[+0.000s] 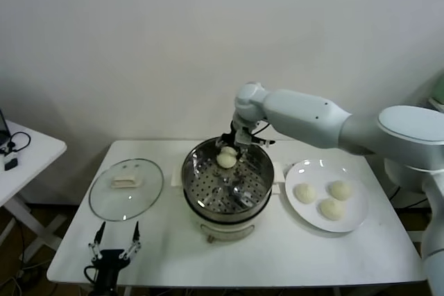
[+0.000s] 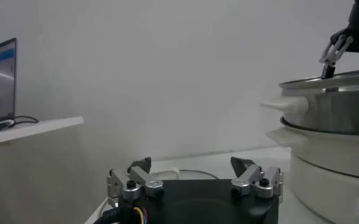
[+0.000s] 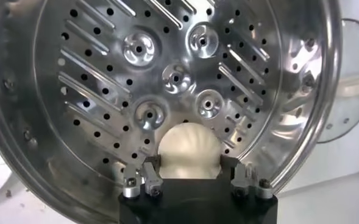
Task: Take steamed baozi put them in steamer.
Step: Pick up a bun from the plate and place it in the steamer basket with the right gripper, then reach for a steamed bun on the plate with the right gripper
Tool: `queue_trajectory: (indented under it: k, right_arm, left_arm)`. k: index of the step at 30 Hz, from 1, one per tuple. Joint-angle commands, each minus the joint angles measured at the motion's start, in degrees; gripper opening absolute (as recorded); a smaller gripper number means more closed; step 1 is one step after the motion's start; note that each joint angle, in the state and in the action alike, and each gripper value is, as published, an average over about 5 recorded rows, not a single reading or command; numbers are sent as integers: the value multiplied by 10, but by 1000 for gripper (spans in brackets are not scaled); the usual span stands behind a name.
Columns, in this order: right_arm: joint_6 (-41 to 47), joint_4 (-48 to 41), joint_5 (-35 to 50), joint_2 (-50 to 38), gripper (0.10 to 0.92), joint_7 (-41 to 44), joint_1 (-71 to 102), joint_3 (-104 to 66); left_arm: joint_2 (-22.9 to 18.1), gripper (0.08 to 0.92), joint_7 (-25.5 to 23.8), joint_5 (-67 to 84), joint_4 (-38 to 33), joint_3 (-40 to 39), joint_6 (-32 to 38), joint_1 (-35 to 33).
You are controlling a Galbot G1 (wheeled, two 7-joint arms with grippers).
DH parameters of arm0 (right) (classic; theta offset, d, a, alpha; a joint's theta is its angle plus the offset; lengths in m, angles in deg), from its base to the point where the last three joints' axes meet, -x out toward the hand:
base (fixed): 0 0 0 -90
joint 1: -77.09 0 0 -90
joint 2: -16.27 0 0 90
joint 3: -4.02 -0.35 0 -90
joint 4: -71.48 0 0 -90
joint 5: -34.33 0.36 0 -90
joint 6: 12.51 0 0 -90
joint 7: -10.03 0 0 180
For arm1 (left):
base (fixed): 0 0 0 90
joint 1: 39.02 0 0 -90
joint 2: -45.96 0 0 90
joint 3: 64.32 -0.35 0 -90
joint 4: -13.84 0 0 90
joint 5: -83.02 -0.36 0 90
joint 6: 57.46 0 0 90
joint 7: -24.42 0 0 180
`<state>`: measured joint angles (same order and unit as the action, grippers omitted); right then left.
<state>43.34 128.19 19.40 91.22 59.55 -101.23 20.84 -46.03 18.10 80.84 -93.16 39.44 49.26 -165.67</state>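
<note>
The right gripper (image 1: 232, 149) is letting go of one bun (image 1: 226, 159), which sits between its open fingers (image 3: 152, 180) on the holed floor at the far side of the steamer (image 1: 196, 171). The bun is round and domed, with no clear long axis, its pleated top facing the wrist camera. Three more buns (image 1: 304, 193) lie on the plate (image 1: 355, 217) just beside the steamer, and the left gripper (image 1: 114, 243) waits wide open and empty near the table's front edge, by the glass lid (image 1: 104, 206).

White glossy right arm (image 1: 312, 119), rounded joints, upper right of frame. Both grippers black-bodied: left gripper (image 2: 194, 175) silver screwed finger mounts, yellow wires; right gripper (image 3: 191, 178) same.
</note>
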Motion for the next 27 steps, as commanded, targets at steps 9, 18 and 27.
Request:
queue_trajectory:
  k: [9, 18, 27]
  right_arm:
    - [60, 34, 225, -36, 822, 59, -105, 60]
    - [277, 54, 458, -138, 823, 119, -236, 238]
    - [430, 154, 504, -268, 823, 53, -201, 284]
  left_arm:
    - [-1, 823, -1, -6, -9, -2, -1, -3]
    - [-2, 823, -1, -8, -24, -2, -1, -11]
    - [-4, 823, -1, -4, -24, 5, -1, -7]
